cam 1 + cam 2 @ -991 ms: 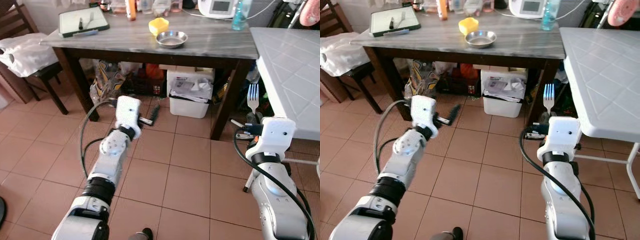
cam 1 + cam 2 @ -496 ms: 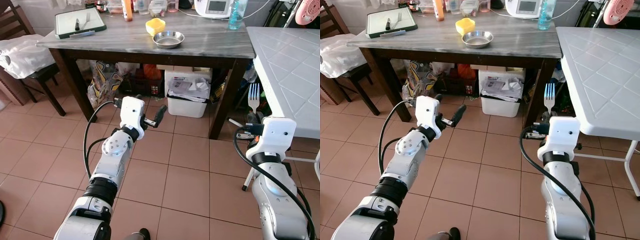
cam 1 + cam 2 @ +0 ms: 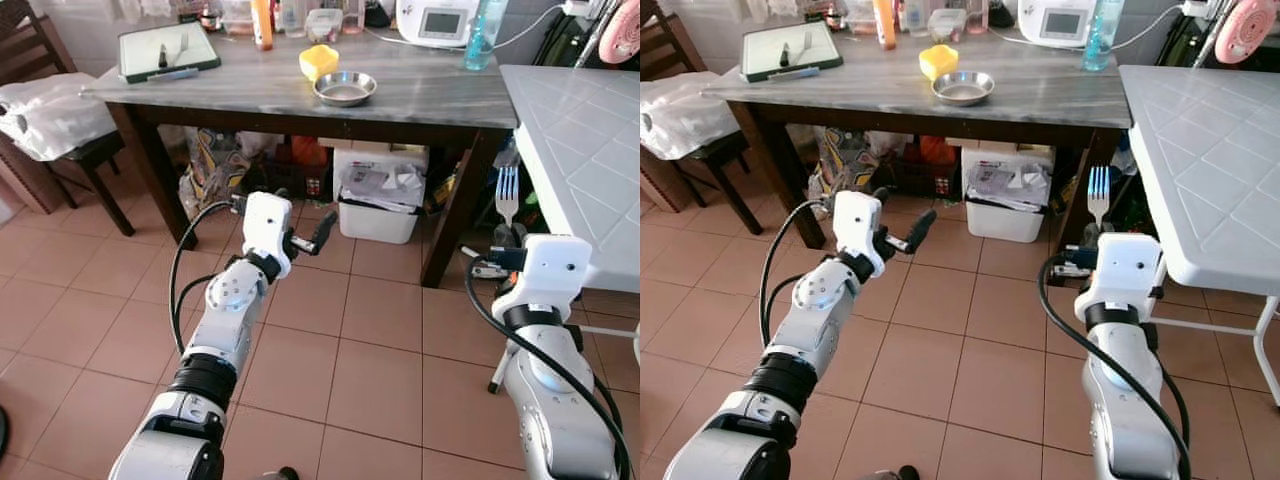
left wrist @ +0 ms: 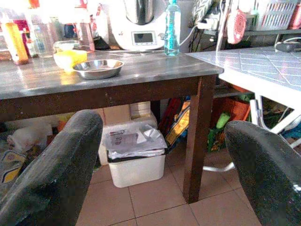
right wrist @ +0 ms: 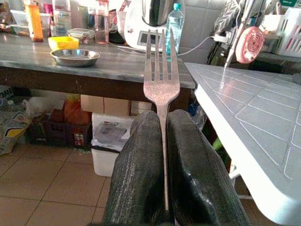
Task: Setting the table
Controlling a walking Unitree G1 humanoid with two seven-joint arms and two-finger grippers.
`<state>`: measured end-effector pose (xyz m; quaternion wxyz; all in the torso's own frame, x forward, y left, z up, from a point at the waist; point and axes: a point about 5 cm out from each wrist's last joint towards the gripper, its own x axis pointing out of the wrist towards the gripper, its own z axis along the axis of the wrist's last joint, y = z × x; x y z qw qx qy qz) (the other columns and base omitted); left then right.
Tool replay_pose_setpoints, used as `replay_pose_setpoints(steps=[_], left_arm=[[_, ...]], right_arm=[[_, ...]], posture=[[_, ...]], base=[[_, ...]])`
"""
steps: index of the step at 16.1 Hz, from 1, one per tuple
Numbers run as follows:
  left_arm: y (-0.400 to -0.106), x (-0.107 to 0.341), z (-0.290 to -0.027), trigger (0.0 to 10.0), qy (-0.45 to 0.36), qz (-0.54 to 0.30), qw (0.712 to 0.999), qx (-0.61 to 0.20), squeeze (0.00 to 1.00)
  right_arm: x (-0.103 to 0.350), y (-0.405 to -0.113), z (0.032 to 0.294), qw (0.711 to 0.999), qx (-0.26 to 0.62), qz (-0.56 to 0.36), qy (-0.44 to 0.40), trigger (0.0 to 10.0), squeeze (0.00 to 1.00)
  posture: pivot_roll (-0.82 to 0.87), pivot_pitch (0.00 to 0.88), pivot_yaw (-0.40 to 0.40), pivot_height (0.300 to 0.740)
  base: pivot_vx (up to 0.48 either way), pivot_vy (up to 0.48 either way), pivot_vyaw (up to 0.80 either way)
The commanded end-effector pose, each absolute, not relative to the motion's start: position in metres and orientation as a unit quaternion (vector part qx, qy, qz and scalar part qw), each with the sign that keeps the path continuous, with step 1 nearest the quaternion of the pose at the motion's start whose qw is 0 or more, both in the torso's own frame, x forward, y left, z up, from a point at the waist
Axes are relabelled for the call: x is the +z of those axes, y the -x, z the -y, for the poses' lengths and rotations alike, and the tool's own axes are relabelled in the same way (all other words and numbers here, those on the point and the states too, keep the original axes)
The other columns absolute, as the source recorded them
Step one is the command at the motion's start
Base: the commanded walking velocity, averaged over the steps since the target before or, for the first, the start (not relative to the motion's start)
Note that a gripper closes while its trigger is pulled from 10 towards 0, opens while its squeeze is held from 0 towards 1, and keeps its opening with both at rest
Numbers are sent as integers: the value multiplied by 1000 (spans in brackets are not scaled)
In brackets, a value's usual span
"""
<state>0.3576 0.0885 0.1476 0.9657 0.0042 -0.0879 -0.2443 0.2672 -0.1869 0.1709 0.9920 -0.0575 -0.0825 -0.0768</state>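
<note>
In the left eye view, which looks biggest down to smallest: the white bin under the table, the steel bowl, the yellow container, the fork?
1. White bin
2. Steel bowl
3. Fork, held upright in the right claw, and yellow container: look alike, and the fork is nearer the camera, so unranked.

Shiny silver metal fork (image 5: 160, 80) is gleaming btwn matt black rubbery fingers (image 5: 141, 169); glossy grey marble-look table (image 3: 400, 85) w/ dark wood legs is carrying polished steel bowl (image 3: 345, 88).
</note>
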Motion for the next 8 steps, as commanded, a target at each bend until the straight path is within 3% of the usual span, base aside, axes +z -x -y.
replay_pose_setpoints(steps=[1, 8], left_arm=[[-359, 152, -87, 10000, -8, 95, 964, -248, 0], [-358, 149, -85, 10000, -6, 91, 963, -252, 0]], right_arm=[[174, -267, 188, 991, -78, 89, 62, 10000, 0], [174, -267, 188, 991, -76, 88, 63, 10000, 0]], posture=[[15, 77, 50, 740], [16, 81, 45, 740]], base=[[334, 0, 0], [342, 0, 0]])
